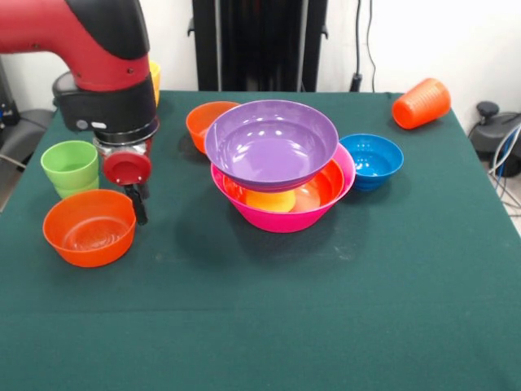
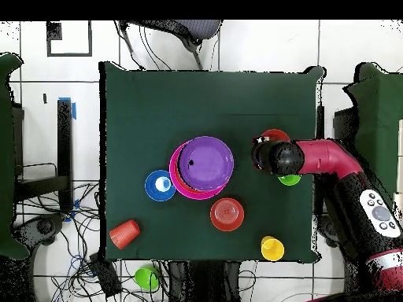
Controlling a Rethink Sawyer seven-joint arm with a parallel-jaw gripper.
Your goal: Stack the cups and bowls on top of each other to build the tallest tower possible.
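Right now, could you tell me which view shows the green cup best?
The front view: the green cup stands upright beside the gripper, rim and wall visible. Overhead, the arm hides all but a green sliver.

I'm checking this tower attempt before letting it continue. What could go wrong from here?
The purple bowl sits tilted and off-centre in the pink bowl, so anything added on top may slide. The pincer hangs right at the small orange bowl and near the green cup, and could knock either.
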